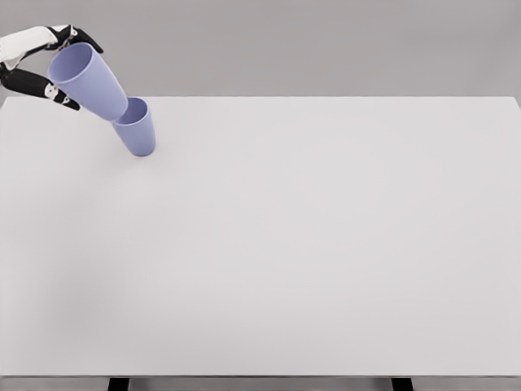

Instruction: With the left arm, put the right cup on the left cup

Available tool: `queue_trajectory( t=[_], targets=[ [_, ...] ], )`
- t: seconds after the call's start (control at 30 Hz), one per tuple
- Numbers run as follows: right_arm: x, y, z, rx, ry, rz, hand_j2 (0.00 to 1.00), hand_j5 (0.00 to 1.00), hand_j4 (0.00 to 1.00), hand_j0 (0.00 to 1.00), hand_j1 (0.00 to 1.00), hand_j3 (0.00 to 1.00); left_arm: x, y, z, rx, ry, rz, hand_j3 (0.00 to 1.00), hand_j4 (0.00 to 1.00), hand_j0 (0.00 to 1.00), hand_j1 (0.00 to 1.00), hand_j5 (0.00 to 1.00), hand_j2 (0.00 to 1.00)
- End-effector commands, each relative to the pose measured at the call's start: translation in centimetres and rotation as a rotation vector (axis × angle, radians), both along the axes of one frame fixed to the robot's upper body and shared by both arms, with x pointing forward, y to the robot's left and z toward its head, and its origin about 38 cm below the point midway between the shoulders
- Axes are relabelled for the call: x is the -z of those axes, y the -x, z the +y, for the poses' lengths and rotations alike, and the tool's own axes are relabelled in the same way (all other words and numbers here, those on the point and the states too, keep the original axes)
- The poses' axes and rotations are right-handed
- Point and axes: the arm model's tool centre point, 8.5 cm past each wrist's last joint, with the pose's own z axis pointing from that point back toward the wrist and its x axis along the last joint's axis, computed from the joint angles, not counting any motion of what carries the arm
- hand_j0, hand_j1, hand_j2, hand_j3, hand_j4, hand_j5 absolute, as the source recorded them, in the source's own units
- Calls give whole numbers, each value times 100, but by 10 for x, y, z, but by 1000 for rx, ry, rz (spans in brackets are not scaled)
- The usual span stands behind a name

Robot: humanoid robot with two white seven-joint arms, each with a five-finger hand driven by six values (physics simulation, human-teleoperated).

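- While the left hand [41,65] sits at the top-left corner of the head view, its arm enters from the left edge; only the hand and wrist show.
- Hand state: fingers clamped on the upper cup [88,81]. One dark-tipped finger [81,37] runs over the top of the rim, another [49,90] runs under the cup's left side. Cup is pinched between them near its mouth.
- Upper cup: lavender, tilted, open mouth facing up-left toward the hand, base pointing down-right. It sits directly right of and partly in front of the hand.
- Lower cup [138,130]: same lavender colour, standing on the surface [309,244] near the far-left edge, just below-right of the hand, not touched by any finger.
- Relation: base of the upper cup meets the mouth of the lower cup. Not started into the opening yet; its whole base still shows. Axes are not aligned; the upper one leans left relative to the lower one.
- Lower cup appears slightly leaned as well, base toward the viewer; camera angle may account for that, can't tell.
- Surface: plain white, rectangular, fills most of the frame. Grey backdrop behind it. Dark table legs [119,384] are visible at the bottom edge.
- Right hand: not visible in this view.
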Motion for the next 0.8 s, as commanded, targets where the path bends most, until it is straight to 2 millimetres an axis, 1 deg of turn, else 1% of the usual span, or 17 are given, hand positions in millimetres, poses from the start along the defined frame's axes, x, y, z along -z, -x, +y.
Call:
queue_trajectory(
  t=[0.0,0.03,0.07,0.1,0.27,0.33,0.4,0.53,0.67,0.77],
  targets=[
    [0,0,0,-1,-1,0,100,100,100,100,100,100,6,-4,-1,-12,16,14,48,48,48,48,48,48],
    [0,0,0,-1,-1,0,100,100,100,100,100,100,5,-6,-3,-11,21,10,48,48,48,48,48,48],
    [0,0,0,-1,-1,0,100,100,100,100,100,100,9,-8,-4,-11,8,25,48,48,48,48,48,48],
    [0,0,0,-1,-1,0,100,100,100,100,100,100,4,-10,-3,-16,5,20,48,48,48,48,48,48],
    [0,0,0,-1,-1,0,100,100,100,100,100,100,7,-14,-10,-10,16,24,48,48,48,48,48,48],
    [0,0,0,-1,-1,-1,100,100,100,100,100,100,5,-16,-14,-4,20,18,48,48,48,48,48,48],
    [0,0,0,-1,-1,-1,100,100,100,100,100,100,9,-19,-17,-8,21,27,48,48,48,48,48,48],
    [0,0,0,-1,-1,0,100,100,100,100,100,100,9,-21,-15,-17,-5,27,48,48,48,48,48,48],
    [0,0,0,-1,-1,0,100,100,100,100,100,100,2,-23,-15,-18,-29,13,48,48,48,48,48,48],
    [0,0,0,-1,-1,0,100,100,100,100,100,100,8,-26,-17,-26,-37,26,48,48,48,48,48,48]
  ],
)
